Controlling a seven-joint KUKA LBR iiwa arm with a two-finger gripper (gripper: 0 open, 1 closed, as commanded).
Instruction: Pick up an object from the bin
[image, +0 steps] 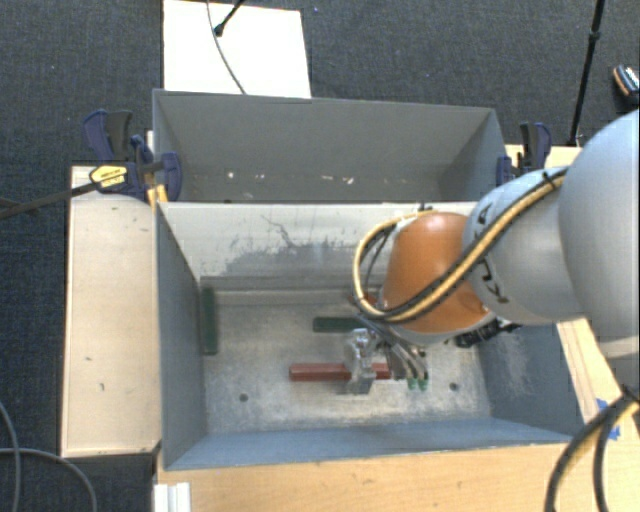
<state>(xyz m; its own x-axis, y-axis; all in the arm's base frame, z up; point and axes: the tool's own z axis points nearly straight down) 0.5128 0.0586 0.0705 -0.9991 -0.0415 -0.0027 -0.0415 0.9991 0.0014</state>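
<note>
So, gripper (358, 372) sits low over the right part of a red-brown bar (315, 373), which lies flat abt mid-floor of the bin (182, 330), nearer the front wall. Can't tell how far open it is, or whether it has the bar yet; the wrist blocks that.

To do this step well, I'd judge: stay centred across the bar's short width, close square on the long sides, then lift straight up. The hold would be off-centre, so the bar may tip.

Also in the bin:
- dark green bar (208, 320) along the left wall, well apart
- 2nd green bar (335, 324) just behind the gripper, partly under the arm
</note>
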